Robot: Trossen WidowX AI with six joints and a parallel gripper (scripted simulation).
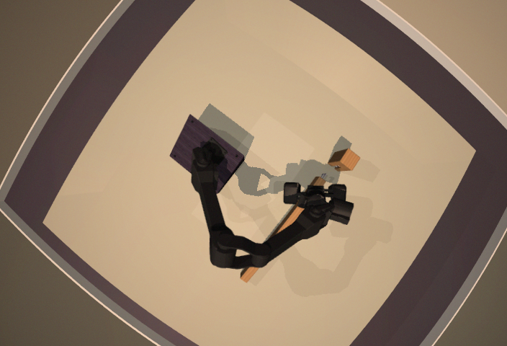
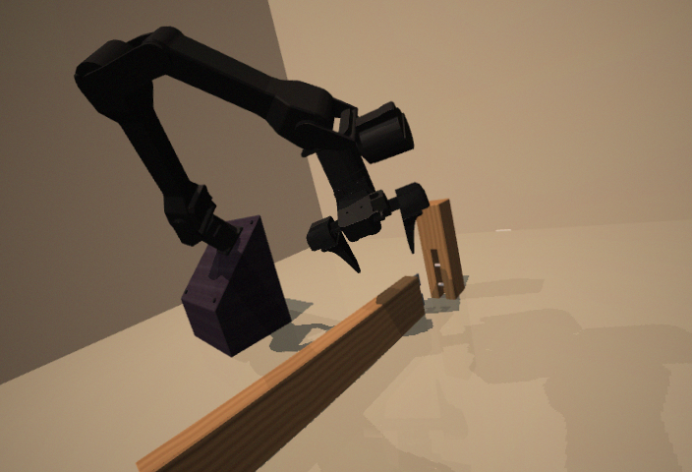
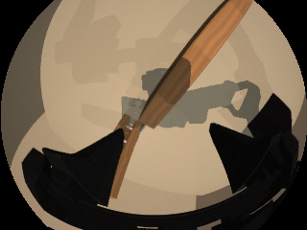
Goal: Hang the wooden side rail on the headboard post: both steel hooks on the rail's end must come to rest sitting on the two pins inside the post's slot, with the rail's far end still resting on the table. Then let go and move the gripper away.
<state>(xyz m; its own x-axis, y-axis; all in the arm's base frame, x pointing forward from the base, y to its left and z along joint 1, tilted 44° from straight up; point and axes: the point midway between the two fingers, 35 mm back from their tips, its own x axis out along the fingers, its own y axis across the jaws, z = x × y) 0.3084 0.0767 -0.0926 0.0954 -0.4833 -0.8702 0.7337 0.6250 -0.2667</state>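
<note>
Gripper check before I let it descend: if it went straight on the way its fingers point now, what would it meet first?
Most likely the wooden side rail near its hooked end: the open gripper points down, fingers apart either side of it. Depth is unclear.
</note>
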